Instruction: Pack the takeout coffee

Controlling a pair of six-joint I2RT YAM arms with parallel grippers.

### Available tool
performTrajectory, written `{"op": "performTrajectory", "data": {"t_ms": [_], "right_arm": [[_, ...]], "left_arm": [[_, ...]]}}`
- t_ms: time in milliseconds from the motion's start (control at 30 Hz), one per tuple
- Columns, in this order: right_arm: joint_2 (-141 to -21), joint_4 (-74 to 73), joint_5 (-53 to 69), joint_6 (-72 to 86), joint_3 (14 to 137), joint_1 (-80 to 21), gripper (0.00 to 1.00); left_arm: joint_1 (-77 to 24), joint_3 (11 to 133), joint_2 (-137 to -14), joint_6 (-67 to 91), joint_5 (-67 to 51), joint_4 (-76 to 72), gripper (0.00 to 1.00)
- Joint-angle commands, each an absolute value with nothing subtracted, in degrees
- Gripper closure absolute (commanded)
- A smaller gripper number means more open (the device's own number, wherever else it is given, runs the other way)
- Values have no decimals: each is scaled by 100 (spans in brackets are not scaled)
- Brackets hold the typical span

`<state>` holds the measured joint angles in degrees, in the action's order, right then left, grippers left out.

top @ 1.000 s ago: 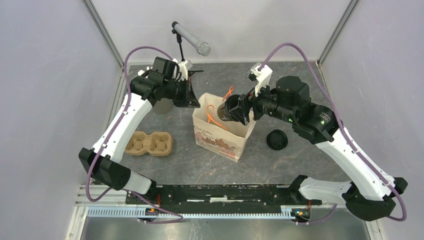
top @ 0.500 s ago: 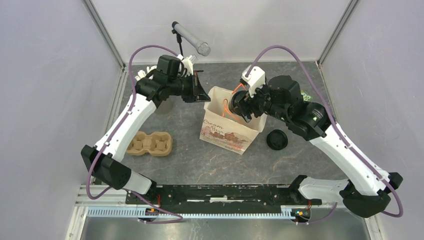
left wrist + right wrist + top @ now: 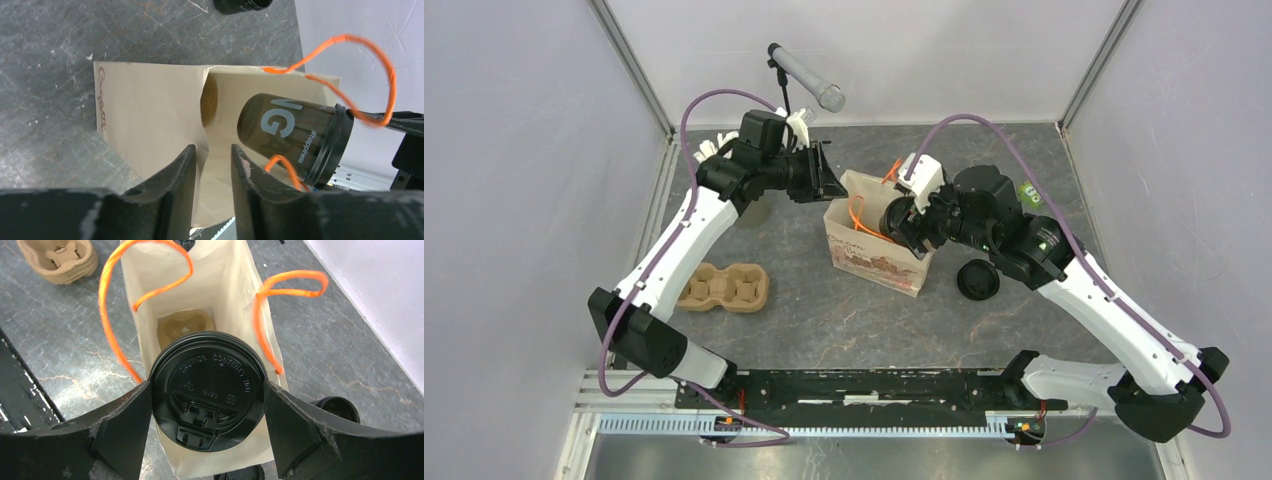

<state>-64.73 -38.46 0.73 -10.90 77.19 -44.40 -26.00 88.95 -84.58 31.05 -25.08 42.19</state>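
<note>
The takeout coffee (image 3: pixel 207 375), a black cup with a round black lid, hangs tilted in the mouth of the brown paper bag (image 3: pixel 874 255). My right gripper (image 3: pixel 206 390) is shut on it, one finger on each side of the lid. In the left wrist view the cup (image 3: pixel 290 130) lies base-first inside the bag (image 3: pixel 150 115), between the orange handles (image 3: pixel 380 65). My left gripper (image 3: pixel 212 152) is at the bag's far-left rim. Its jaws stand a little apart, with the paper edge in the gap. A moulded brown insert (image 3: pixel 185 327) lies on the bag's floor.
A brown pulp cup carrier (image 3: pixel 724 287) lies on the table left of the bag. A loose black lid lies just right of the bag. A microphone on a stand (image 3: pixel 806 78) leans over the back. Grey walls close in both sides.
My left jaws, shut on the bag rim before, have parted. The bag has swung and shifted right and back. My right arm has moved the cup to the bag's mouth.
</note>
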Motion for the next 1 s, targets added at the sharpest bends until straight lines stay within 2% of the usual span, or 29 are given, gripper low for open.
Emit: {"op": "performTrajectory", "data": {"t_ms": [0, 233, 333, 533, 833, 967], "right_arm": [[-6288, -3487, 650, -1347, 7664, -4456, 30], [-6113, -3461, 1030, -1522, 7387, -4637, 32], [-6031, -3594, 864, -1637, 7207, -4817, 32], [-5879, -3863, 483, -1832, 6928, -5310, 32], [-5516, -4128, -319, -2004, 6448, -5945, 33], [-5535, -4100, -456, -1978, 6409, -6105, 34]], "left_arm": [[-2602, 8950, -8082, 3084, -2393, 4499, 55], [-2608, 9204, -7824, 2590, -2142, 5696, 30], [-2604, 9010, -7553, 2373, -2219, 5912, 25], [-2603, 8680, -7137, 2169, -2401, 6155, 20], [-2602, 7739, -6281, 2386, -3489, 6055, 19], [-2609, 7674, -5999, 2322, -3429, 6364, 17]]}}
